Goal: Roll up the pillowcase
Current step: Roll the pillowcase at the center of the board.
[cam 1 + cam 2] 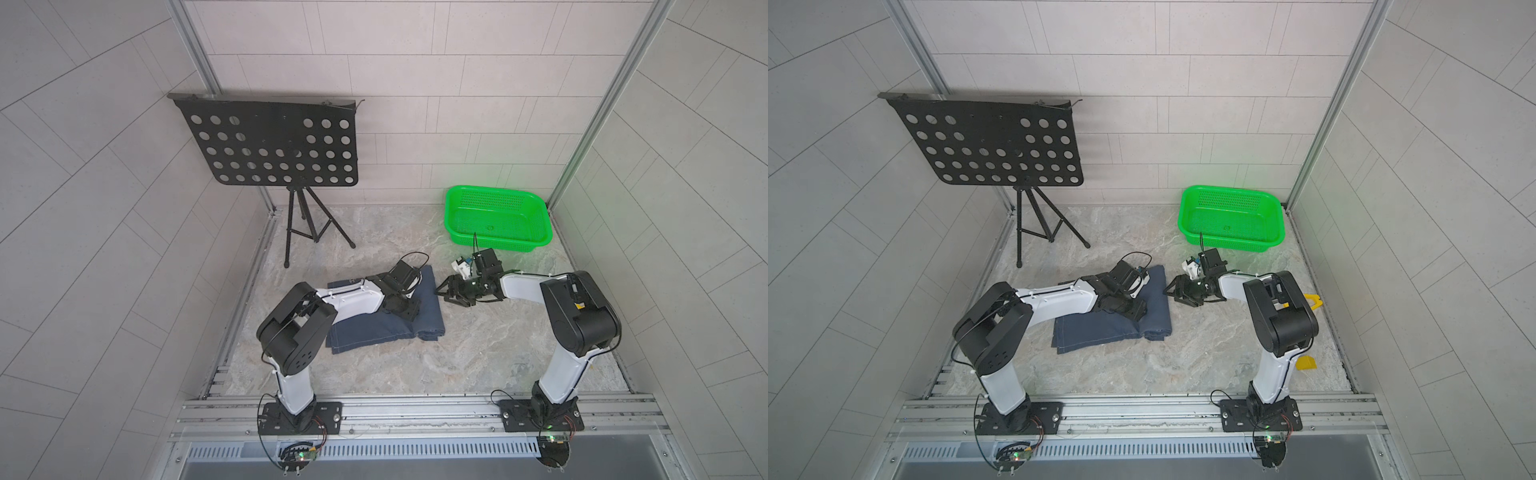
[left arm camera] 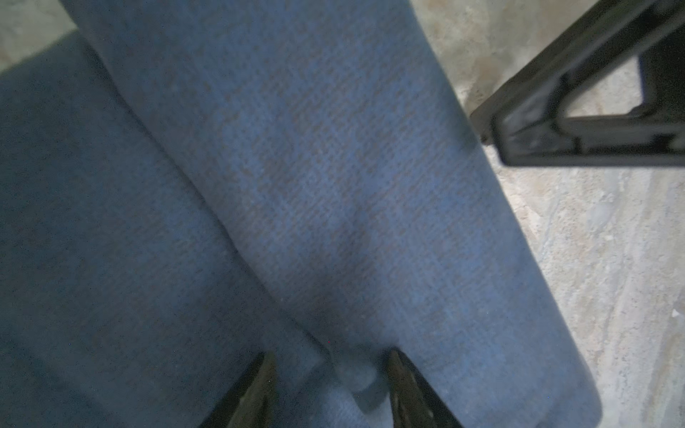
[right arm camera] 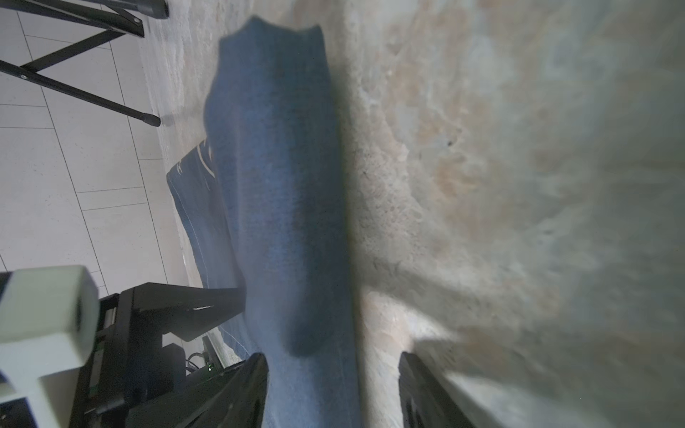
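Pillowcase (image 1: 370,332) lies mid-worktop (image 1: 478,353), roughly half rolled. A fat roll (image 1: 430,309) runs along the side nearest the right arm, and a flat stretch is left under the left arm. Left fingers (image 2: 411,396) are apart, low over the cloth by the roll, gripping nothing visible. Right fingers (image 3: 422,400) are spread at the roll's outer side, empty. By my reckoning, the flat part remains to be rolled.

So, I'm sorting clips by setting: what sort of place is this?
Probably a robot test cell, not a home: panelled walls on aluminium posts, an aluminium rail carrying the arm mounts, and stray props, a music stand and green basket.
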`<state>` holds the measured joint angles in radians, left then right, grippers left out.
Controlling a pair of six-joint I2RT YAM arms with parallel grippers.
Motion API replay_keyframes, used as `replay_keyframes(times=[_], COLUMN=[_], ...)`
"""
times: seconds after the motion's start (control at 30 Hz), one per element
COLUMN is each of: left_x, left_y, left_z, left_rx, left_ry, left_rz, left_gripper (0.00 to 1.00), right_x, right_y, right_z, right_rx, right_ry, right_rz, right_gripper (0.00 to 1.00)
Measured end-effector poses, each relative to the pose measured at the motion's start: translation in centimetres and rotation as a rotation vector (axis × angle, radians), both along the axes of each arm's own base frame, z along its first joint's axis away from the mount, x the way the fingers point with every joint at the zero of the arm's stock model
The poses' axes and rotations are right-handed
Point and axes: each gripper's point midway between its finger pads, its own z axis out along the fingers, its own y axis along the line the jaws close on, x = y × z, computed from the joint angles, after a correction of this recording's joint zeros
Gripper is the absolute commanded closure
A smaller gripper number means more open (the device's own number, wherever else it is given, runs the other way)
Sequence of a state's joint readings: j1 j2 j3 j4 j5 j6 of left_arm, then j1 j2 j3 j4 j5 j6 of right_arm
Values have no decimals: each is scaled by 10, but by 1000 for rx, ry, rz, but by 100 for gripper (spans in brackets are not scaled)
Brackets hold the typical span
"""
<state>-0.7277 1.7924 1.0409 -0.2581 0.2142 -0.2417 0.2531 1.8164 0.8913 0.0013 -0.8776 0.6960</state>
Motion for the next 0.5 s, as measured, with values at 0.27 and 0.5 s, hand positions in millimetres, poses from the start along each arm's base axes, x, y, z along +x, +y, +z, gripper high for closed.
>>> replay_keyframes(times=[0.27,0.5], left_x=[0,-1], left_y=[1,0], left_z=[-1,-1], left_rx=[5,3], left_ry=[-3,1], left_rz=[-5,-10], left_gripper=[45,43], right_x=[3,1], right_y=[18,20], right_z=[-3,0], right_rx=[84,124], right_ry=[-5,2], right_rz=[22,6], right_gripper=[63,99])
